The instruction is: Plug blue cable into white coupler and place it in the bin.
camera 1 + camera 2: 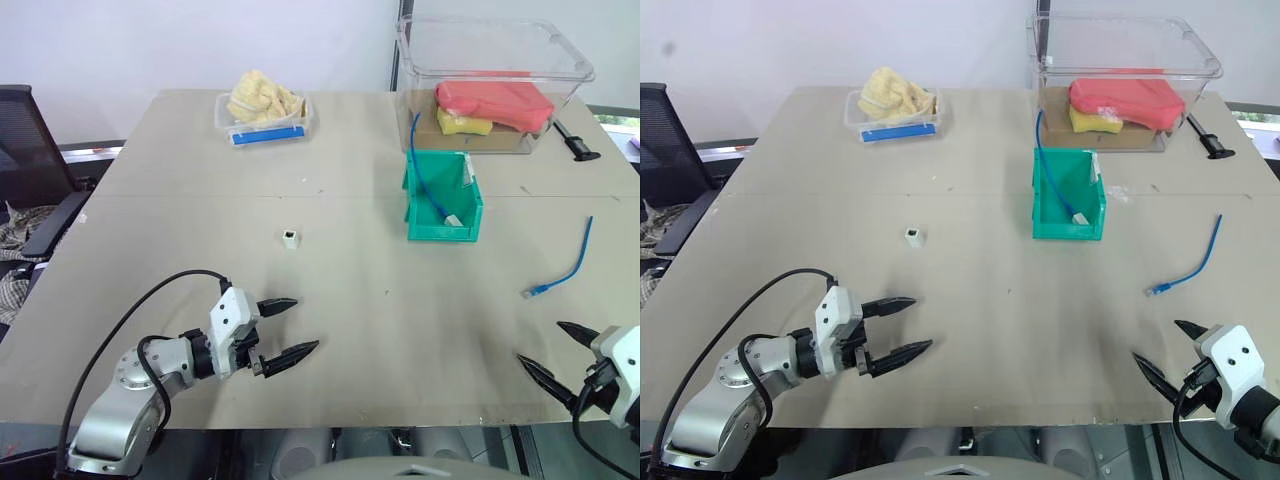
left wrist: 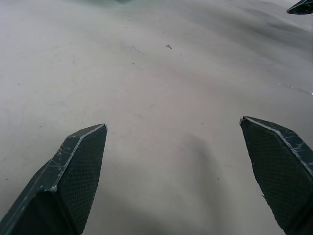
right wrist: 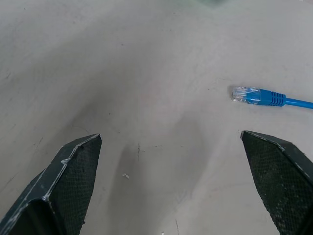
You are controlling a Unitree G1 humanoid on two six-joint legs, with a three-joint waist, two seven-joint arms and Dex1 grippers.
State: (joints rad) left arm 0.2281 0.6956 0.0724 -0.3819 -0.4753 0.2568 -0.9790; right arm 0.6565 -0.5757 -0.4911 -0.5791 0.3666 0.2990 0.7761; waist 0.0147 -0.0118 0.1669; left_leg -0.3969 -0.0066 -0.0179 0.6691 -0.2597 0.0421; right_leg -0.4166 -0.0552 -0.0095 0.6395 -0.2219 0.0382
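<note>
- A tan surface (image 1: 350, 320) holds every part of the task, and nothing is picked up yet, so the first step appears to be just beginning.
- The left claw (image 1: 285, 330) hovers low over the surface near its front edge, fingers spread wide and empty.
- The right claw (image 1: 560, 350) hovers at the front right, also spread wide and empty.
- The blue cable (image 1: 565, 265) lies loose on the right side, its clear plug end (image 3: 243, 94) just ahead of the right claw.
- The white coupler (image 1: 289, 238) sits alone mid-surface, ahead of the left claw and well apart from the cable.
- The likely next move: each claw reaches for its nearby part, then brings plug and socket together.
- The green bin (image 1: 441, 200) stands behind centre; it already holds another blue cable and a small white piece.
- A clear tub (image 1: 490, 70) behind it holds a red item, a yellow sponge and a brown box.
- A small clear tray (image 1: 262, 125) at back left holds pale yellow material.
</note>
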